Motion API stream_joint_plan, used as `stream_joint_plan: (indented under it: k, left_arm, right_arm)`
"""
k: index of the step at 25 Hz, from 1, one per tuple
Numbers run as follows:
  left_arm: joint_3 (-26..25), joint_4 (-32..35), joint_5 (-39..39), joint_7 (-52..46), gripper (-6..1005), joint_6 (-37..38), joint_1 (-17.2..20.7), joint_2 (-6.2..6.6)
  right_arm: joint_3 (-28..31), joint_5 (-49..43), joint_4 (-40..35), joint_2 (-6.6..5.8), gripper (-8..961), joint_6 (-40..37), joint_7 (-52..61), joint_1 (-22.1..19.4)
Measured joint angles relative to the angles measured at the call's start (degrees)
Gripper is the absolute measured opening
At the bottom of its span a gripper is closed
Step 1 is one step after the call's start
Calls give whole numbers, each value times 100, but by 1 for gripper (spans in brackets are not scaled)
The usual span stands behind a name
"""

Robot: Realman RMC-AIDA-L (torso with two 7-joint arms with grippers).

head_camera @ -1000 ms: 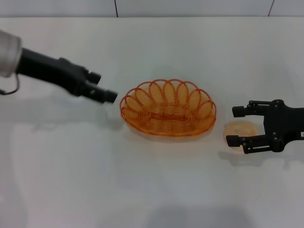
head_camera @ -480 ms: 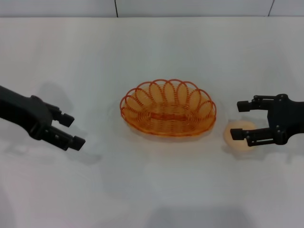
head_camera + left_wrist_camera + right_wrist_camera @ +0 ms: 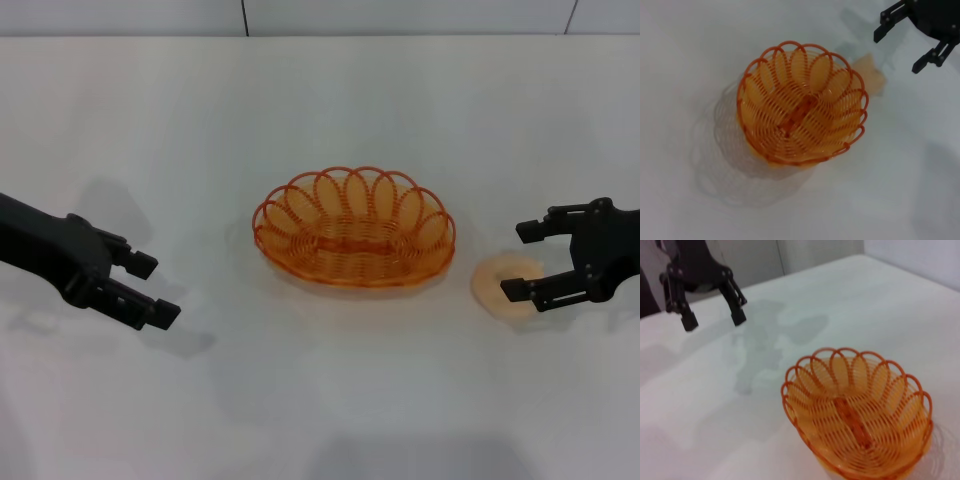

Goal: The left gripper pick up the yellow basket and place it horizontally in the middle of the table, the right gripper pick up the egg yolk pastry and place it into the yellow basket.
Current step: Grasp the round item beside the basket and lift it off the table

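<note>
The yellow basket (image 3: 355, 228) is an oval orange wire basket. It lies lengthwise across the middle of the white table (image 3: 320, 400) and is empty. It also shows in the left wrist view (image 3: 802, 117) and the right wrist view (image 3: 857, 415). The egg yolk pastry (image 3: 492, 283) lies on the table just right of the basket; it also shows in the left wrist view (image 3: 871, 75). My right gripper (image 3: 517, 261) is open at the pastry's right side, with its near finger over the pastry's edge. My left gripper (image 3: 152, 290) is open and empty, well left of the basket.
The table's far edge meets a grey wall at the top of the head view. The left wrist view shows the right gripper (image 3: 898, 51) beyond the pastry. The right wrist view shows the left gripper (image 3: 714, 320) far behind the basket.
My left gripper has drawn back from the basket's left rim to the front left. My right gripper has shifted slightly right. The basket and pastry have stayed put.
</note>
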Motion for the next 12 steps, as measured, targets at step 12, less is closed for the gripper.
stream_joint_plan:
  k: [12]
  left_arm:
    - [0,-36,-38,18,886,-51,-45,-53]
  right_arm:
    - [-88,-548,49,67,752,233,55,403]
